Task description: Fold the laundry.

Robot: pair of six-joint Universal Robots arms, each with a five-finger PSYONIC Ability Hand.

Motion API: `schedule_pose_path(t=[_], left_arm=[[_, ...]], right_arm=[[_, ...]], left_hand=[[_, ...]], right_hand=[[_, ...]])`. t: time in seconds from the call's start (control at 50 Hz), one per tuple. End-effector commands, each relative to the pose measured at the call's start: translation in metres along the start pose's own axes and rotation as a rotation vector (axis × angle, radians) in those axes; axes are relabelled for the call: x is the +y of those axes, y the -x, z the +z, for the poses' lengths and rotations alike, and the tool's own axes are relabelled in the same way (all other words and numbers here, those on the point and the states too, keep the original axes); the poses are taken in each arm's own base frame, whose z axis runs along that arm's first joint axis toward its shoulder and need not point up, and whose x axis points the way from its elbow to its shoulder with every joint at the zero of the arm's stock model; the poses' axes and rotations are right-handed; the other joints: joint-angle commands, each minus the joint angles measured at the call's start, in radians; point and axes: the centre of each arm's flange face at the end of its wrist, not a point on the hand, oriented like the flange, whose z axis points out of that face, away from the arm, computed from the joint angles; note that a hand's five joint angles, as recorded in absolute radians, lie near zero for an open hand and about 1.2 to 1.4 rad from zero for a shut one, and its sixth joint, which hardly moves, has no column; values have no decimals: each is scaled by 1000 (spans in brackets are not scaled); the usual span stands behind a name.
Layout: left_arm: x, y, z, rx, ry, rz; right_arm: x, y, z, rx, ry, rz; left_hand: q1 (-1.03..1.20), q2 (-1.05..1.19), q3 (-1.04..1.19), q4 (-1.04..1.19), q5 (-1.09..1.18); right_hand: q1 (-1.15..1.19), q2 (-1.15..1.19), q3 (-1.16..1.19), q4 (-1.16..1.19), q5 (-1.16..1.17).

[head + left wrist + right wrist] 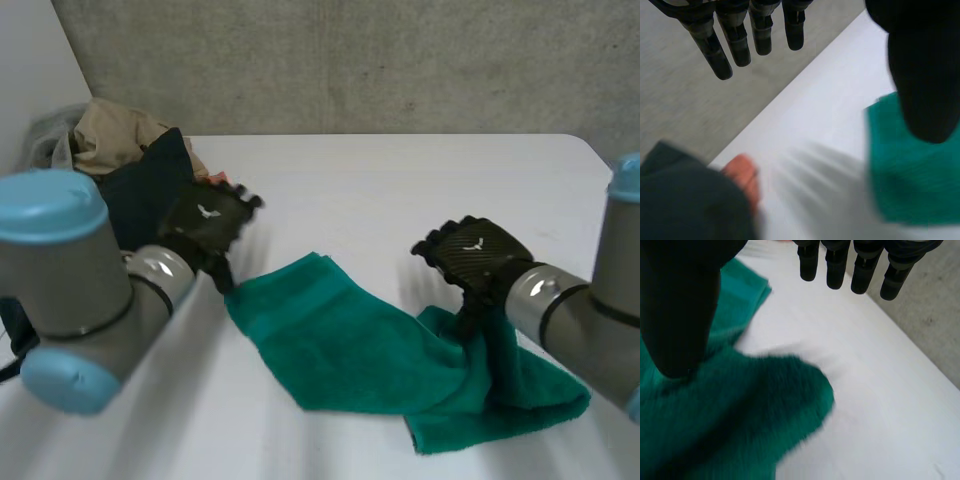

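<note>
A green towel [340, 340] lies crumpled across the near middle of the white table [400, 180]. My left hand [207, 222] hovers just above the towel's left corner, open with straight fingers [735, 40], its thumb over the green towel [910, 180]. My right hand [472, 252] is over the towel's right part, where a fold bunches up under its thumb. In the right wrist view the right hand [680, 305] is open too, its fingers [865, 265] straight and well apart from the thumb, with the towel [740, 415] below.
A pile of other laundry sits at the table's back left: a tan cloth [110, 135], a dark cloth [150, 190] and a grey one [45, 140]. An orange item [742, 175] lies by the dark cloth [685, 205]. A concrete wall [350, 60] rises behind the table.
</note>
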Motion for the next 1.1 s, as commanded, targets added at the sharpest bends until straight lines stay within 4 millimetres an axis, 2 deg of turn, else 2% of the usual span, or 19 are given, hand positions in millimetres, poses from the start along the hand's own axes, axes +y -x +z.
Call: schedule_pose_path(t=[0.02, 0.14, 0.24, 0.32, 0.34, 0.36, 0.38, 0.5, 0.58, 0.64, 0.66, 0.74, 0.8, 0.86, 0.94, 0.96, 1.02, 1.04, 1.1], left_arm=[[5, -63, -28, 163, -26, 52], [28, -103, -19, 271, 18, 87], [39, -119, -20, 321, 51, 165], [43, -122, -21, 342, 70, 253], [41, -122, -19, 338, 66, 266], [40, -122, -16, 334, 60, 285], [39, -121, -14, 329, 57, 289], [25, -115, 17, 244, -1, 291], [-13, -89, 61, 12, -122, 272], [-62, -42, 87, -243, -270, 225], [-84, -20, 93, -343, -351, 197], [-137, 24, 84, -534, -556, 138], [-159, 36, 69, -582, -637, 121], [-149, 31, 59, -553, -609, 135], [-106, 8, 55, -464, -477, 166], [-83, -4, 52, -417, -407, 181], [-48, -20, 45, -346, -298, 199], [-28, -32, 38, -297, -235, 212], [0, -52, 27, -223, -148, 238]], right_arm=[[20, -20, -11, 23, 139, -70], [36, -13, -12, 9, 182, -55], [47, -9, -8, 18, 181, -58], [49, -10, -4, 35, 159, -66], [48, -11, -3, 40, 152, -69], [45, -14, 0, 55, 133, -67], [44, -16, 2, 67, 121, -68], [16, -41, 17, 191, -19, -109], [-11, -70, 32, 350, -138, -136], [-38, -95, 34, 495, -254, -143], [-59, -112, 33, 592, -349, -146], [-98, -138, 26, 755, -572, -178], [-112, -145, 19, 807, -648, -196], [-109, -142, 17, 779, -619, -197], [-92, -126, 24, 643, -512, -191], [-81, -117, 28, 570, -461, -190], [-59, -100, 38, 452, -370, -176], [-42, -88, 47, 381, -308, -162], [-18, -73, 57, 298, -213, -136]], left_hand=[[7, -1, -8, 0, -2], [28, 19, 12, 20, 19], [192, 184, 177, 185, 183], [608, 600, 592, 600, 599], [743, 735, 728, 735, 734], [1026, 1018, 1011, 1019, 1017], [1180, 1171, 1164, 1172, 1171], [1181, 1173, 1166, 1174, 1172], [1181, 1173, 1166, 1174, 1172], [1181, 1173, 1166, 1174, 1172], [1181, 1173, 1166, 1174, 1172], [1181, 1173, 1166, 1174, 1172], [1181, 1173, 1166, 1174, 1172], [1181, 1173, 1166, 1174, 1172], [1181, 1173, 1166, 1174, 1172], [1181, 1173, 1166, 1174, 1172], [1181, 1173, 1166, 1174, 1172], [1181, 1173, 1166, 1174, 1172], [1181, 1173, 1166, 1174, 1172]], right_hand=[[44, 62, 60, 55, 54], [44, 62, 60, 55, 54], [103, 120, 118, 113, 112], [545, 562, 560, 556, 555], [727, 744, 742, 737, 736], [1074, 1092, 1090, 1085, 1084], [1155, 1172, 1170, 1166, 1165], [1156, 1173, 1171, 1167, 1166], [1156, 1173, 1171, 1167, 1166], [1156, 1173, 1171, 1167, 1166], [1156, 1173, 1171, 1167, 1166], [1156, 1173, 1171, 1167, 1166], [1156, 1173, 1171, 1167, 1166], [1156, 1173, 1171, 1167, 1166], [1156, 1173, 1171, 1167, 1166], [1156, 1173, 1171, 1167, 1166], [1156, 1173, 1171, 1167, 1166], [1156, 1173, 1171, 1167, 1166], [1156, 1173, 1171, 1167, 1166]])
